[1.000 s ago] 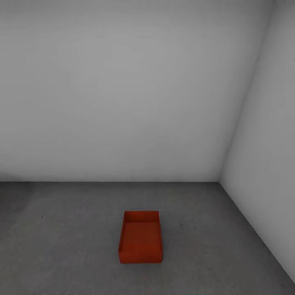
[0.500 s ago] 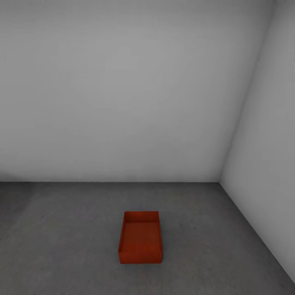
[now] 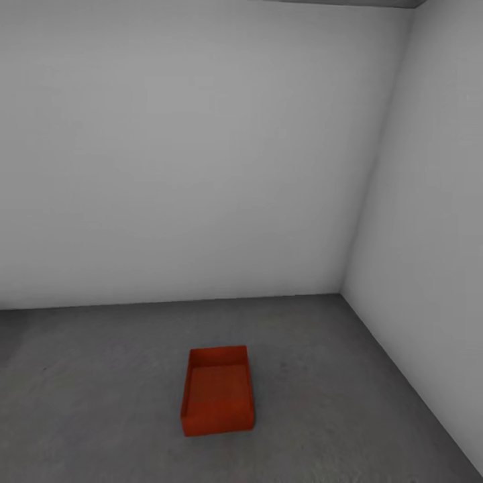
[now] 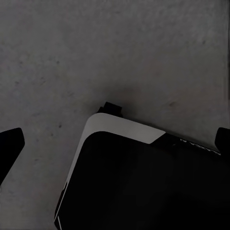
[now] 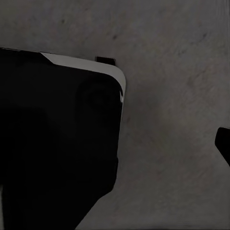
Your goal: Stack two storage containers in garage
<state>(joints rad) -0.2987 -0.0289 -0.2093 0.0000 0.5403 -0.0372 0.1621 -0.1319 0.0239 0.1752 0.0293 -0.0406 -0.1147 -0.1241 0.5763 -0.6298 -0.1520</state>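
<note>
One storage container [image 3: 217,392], an orange-red rectangular bin with no lid and low straight walls, sat upright on the floor [image 3: 100,376] of the garage. Its long side ran from near to far, turned slightly off the line of the far wall. Nothing lay inside it. It rested left of the right-hand wall and well apart from both walls, on dark grey, faintly mottled concrete. The pale grey walls stood plain.

Orange-red storage container [image 3: 217,392], mottled dark grey floor [image 3: 100,396], plain pale grey walls [image 3: 188,154].
</note>
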